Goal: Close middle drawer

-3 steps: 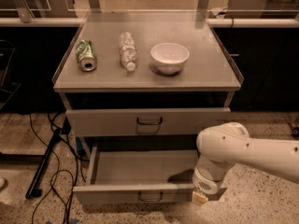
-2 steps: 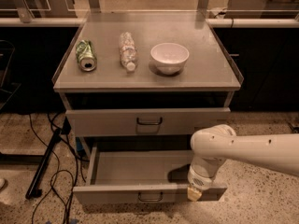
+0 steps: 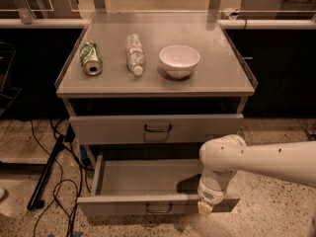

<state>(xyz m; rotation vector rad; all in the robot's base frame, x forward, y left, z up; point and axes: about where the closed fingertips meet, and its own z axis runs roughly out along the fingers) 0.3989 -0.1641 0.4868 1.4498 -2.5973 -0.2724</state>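
Observation:
The middle drawer (image 3: pixel 123 205) is pulled far out below the upper drawer (image 3: pixel 113 128). It is a wide shallow grey metal drawer, its inside (image 3: pixel 143 177) looks empty, and a small dark loop handle (image 3: pixel 159 209) sits at the centre of its front. My gripper (image 3: pixel 206 207) hangs from the white arm (image 3: pixel 256 162), which comes in from the right. The gripper is at the right part of the drawer's front, against or just in front of its top edge.
On the cabinet top (image 3: pixel 217 78) lie a green can (image 3: pixel 91 59) and a clear plastic bottle (image 3: pixel 134 53), both on their sides, beside a white bowl (image 3: pixel 179 60). Black cables and a stand leg (image 3: pixel 47 177) lie on the floor at left.
My arm and gripper have moved a little to the left along the open drawer's front. The drawer stands about as far out as before.

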